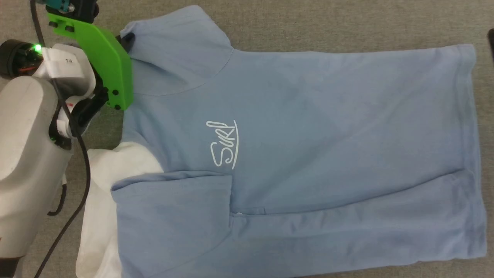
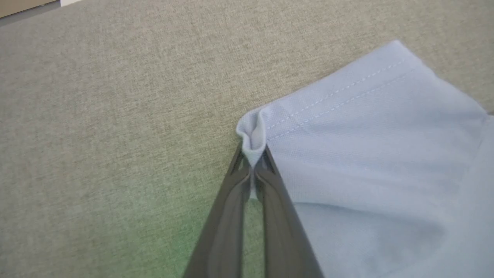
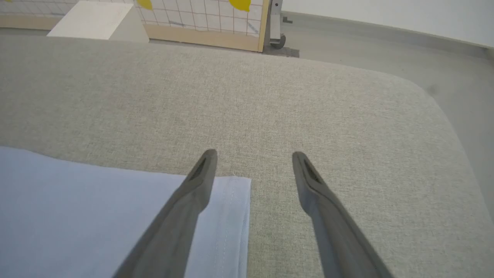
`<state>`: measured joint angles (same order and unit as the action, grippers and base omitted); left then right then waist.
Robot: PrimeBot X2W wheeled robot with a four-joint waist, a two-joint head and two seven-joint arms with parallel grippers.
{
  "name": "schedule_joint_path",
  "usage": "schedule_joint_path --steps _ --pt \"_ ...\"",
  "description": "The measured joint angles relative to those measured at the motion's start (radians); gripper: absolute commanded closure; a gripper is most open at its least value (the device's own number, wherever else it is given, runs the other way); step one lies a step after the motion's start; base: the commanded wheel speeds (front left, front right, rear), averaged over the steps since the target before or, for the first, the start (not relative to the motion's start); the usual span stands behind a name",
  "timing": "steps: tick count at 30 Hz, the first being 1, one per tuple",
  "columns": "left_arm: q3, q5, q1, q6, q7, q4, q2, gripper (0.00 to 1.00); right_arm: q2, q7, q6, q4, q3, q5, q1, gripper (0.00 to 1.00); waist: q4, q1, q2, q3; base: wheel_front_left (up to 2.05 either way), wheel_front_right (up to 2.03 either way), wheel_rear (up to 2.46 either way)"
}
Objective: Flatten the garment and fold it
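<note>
The garment (image 1: 308, 135), a light blue T-shirt with white script (image 1: 224, 144) on the chest, lies spread on the grey cloth surface, neck to the left. Its near side is folded over and a white inner panel (image 1: 115, 166) shows at the lower left. My left gripper (image 1: 126, 39) sits at the far sleeve's corner. The left wrist view shows this gripper (image 2: 252, 156) shut on a pinched fold of the sleeve hem (image 2: 252, 131). In the right wrist view my right gripper (image 3: 254, 155) hovers open over the garment's bottom hem corner (image 3: 231, 200), left finger above the cloth, right finger above bare surface.
The grey padded surface (image 3: 308, 108) ends in a rounded corner at the right of the right wrist view, with floor (image 3: 463, 69) beyond. A gridded board (image 3: 200, 19) with yellow shapes stands past the far edge. A black cable (image 1: 83, 162) hangs beside my left forearm.
</note>
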<state>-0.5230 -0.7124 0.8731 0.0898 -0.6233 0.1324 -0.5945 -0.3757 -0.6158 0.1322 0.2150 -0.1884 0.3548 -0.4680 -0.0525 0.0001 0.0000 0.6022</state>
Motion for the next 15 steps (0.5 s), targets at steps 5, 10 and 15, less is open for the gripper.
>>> schedule_joint_path --steps 5,10,15 --pt "-0.008 0.002 0.020 -0.001 0.009 -0.001 0.019 1.00 -0.016 -0.149 0.000 -0.087 0.020 0.037 -0.050 0.00 0.022 0.0000 0.0000 0.023 0.00 0.00 0.00" --pt "-0.014 0.004 0.040 -0.002 0.010 0.000 0.033 1.00 -0.012 -0.214 0.000 -0.136 0.025 0.038 -0.075 0.00 0.045 -0.0001 0.0000 0.043 0.00 0.00 0.00" --pt "-0.020 0.005 0.057 -0.006 0.018 0.008 0.045 1.00 0.004 -0.244 0.000 -0.171 0.008 0.010 -0.109 1.00 0.066 -0.0001 0.0000 0.057 0.00 0.00 0.00"
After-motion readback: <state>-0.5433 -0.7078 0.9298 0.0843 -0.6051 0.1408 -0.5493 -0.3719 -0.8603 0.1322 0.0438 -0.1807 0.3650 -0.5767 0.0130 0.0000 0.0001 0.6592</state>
